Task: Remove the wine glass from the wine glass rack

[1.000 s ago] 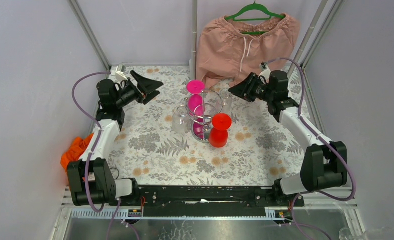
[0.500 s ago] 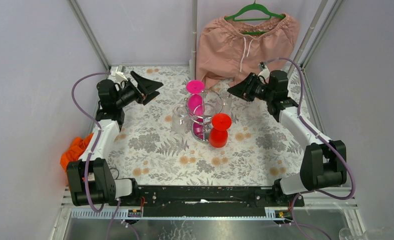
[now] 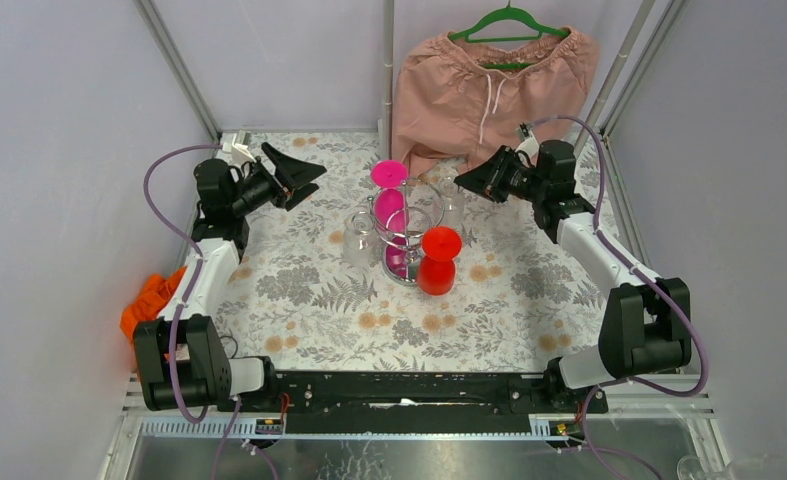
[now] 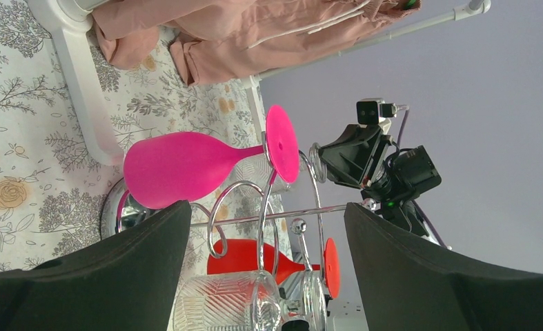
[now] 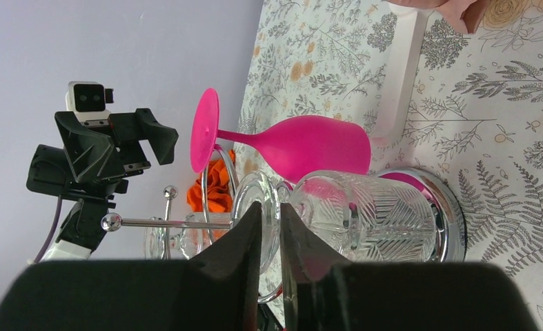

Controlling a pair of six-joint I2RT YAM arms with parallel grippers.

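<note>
Rack (image 3: 406,235) stands in the middle of the table (image 3: 299,290) in the top view. Pink glass (image 3: 390,175) hangs at its far side and red glass (image 3: 437,262) at its near right, feet up. Left claw (image 3: 304,185), spread wide, is well apart on the rack's left. Right claw (image 3: 466,183) is at a clear glass (image 3: 452,205) hanging on the rack's far right.

Left wrist: both fingers stand far apart, with the rack between them but farther off.

Right wrist: jaws are narrowed to a slit at the clear glass's stem. Whether they pinch it cannot be told.

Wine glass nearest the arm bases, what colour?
The wine glass is red, clearest from the top external view.
</note>
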